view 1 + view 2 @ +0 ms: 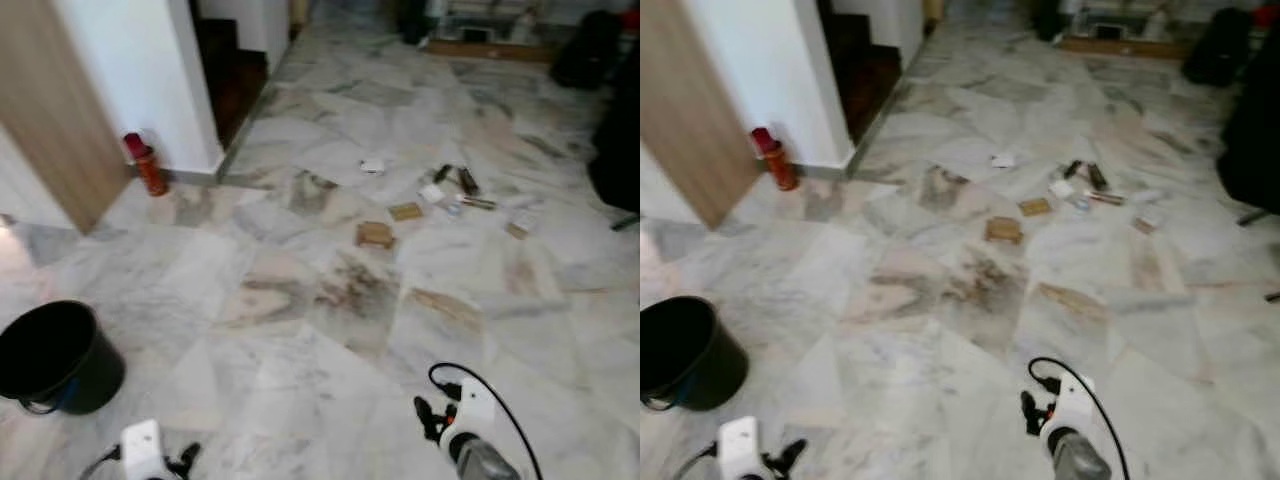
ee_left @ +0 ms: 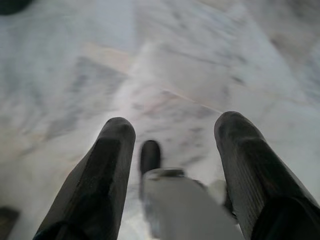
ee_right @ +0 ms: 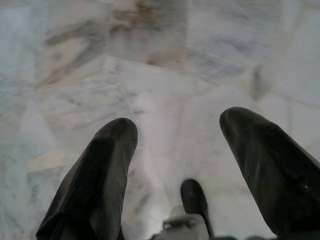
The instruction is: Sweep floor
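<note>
The floor [image 1: 300, 300] is pale marble with grey and brown veins, and it goes far ahead into an open room, with a white wall and a wooden door [image 1: 55, 110] on the left. A red can [image 1: 147, 165] stands at the foot of that wall. The rubbish [image 1: 440, 195] that I must sweep lies far ahead and a little to the right: small scraps of cardboard, paper and some dark pieces, spread close to each other. A black bucket [image 1: 55, 355] stands near me on the left, well apart from the rubbish. My left gripper [image 2: 172, 145] and my right gripper [image 3: 177, 150] both hang low over bare floor, their fingers spread apart and holding nothing. I see no broom in my view, so I judge the sweeping has not yet begun. To do this step well, I think I should first find a broom, then walk around the scraps and not through them, and push them together in short strokes toward the bucket side, so that the light paper pieces do not scatter.
</note>
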Robot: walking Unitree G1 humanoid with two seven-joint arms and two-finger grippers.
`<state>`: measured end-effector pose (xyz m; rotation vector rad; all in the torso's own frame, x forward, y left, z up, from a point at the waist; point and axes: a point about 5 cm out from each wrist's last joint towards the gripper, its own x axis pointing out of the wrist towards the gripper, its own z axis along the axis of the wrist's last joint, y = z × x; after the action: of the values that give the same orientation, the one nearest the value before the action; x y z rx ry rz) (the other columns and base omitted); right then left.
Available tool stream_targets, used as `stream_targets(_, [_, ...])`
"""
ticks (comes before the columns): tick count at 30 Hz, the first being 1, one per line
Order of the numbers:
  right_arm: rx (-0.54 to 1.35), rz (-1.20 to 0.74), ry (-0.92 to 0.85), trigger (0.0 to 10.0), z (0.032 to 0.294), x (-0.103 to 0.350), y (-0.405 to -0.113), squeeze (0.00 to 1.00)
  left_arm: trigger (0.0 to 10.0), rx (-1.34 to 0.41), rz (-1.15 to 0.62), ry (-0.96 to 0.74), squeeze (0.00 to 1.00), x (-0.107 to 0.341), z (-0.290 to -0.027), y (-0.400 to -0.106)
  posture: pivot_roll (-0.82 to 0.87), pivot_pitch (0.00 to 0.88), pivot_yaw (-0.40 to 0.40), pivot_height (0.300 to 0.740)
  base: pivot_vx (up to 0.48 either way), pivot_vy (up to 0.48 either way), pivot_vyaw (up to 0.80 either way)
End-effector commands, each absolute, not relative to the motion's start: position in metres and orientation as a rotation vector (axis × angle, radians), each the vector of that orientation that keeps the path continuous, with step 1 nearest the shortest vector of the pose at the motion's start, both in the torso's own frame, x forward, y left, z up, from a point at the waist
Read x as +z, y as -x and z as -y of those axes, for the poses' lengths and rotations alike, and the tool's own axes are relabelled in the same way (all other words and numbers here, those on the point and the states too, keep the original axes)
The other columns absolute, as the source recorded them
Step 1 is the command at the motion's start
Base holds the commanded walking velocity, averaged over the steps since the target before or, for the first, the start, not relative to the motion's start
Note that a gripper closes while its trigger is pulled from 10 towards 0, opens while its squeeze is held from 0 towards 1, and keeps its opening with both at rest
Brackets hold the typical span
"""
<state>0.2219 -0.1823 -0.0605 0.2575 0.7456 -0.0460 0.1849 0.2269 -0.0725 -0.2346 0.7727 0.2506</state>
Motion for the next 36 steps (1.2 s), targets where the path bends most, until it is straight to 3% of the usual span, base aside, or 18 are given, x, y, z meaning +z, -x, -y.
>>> stream_targets(1, [-0.049, -0.776, -0.246, 10.0, 0.185, -0.065, -0.215, 0.00, 10.0, 0.281, -0.774, 0.214, 0.00, -0.073, -0.234, -0.181, -0.10, 0.093, -0.024, 0.740, 0.000, 0.000, -0.74])
stream_targets(22, [-0.052, -0.785, -0.240, 10.0, 0.182, -0.065, -0.216, 0.00, 10.0, 0.270, -0.712, 0.183, 0.00, -0.061, -0.238, -0.200, -0.09, 0.135, -0.013, 0.740, 0.000, 0.000, -0.74])
stream_targets(28, [-0.044, -0.775, -0.158, 10.0, 0.184, -0.063, -0.218, 0.00, 10.0, 0.282, -0.717, 0.175, 0.00, -0.061, -0.240, -0.200, -0.09, 0.151, -0.004, 0.740, 0.000, 0.000, -0.71])
stream_targets(36, [-0.078, -0.892, -0.074, 10.0, 0.206, -0.080, -0.181, 0.00, 10.0, 0.287, -0.744, 0.167, 0.00, -0.064, -0.242, -0.194, -0.10, 0.164, 0.002, 0.740, 0.000, 0.000, -0.68])
